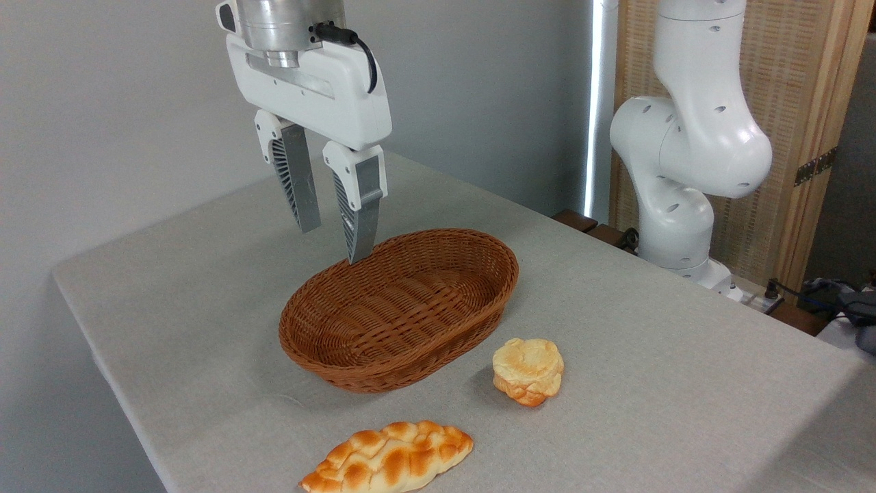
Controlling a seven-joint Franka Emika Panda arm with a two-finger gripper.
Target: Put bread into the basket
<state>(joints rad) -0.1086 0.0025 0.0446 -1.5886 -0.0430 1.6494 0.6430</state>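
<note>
brown wicker basket (400,311) sits empty just under the claw (334,241), which hangs above its far rim with the fingers spread and nothing between them. the bread (528,370) lies on the grey surface (650,356), well to the right of the claw and nearer the camera. the reach has not started, i think; next the claw must travel over the bun and go down.

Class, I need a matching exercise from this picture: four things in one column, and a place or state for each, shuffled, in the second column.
Things:
1. basket
2. round bun
3. braided loaf
4. gripper

Places or states:
A. nearest the front edge of the table
B. empty, in the middle of the table
C. open, in the air, holding nothing
D. on the cloth just right of the basket

Pairs: 1-B, 2-D, 3-A, 4-C
</note>
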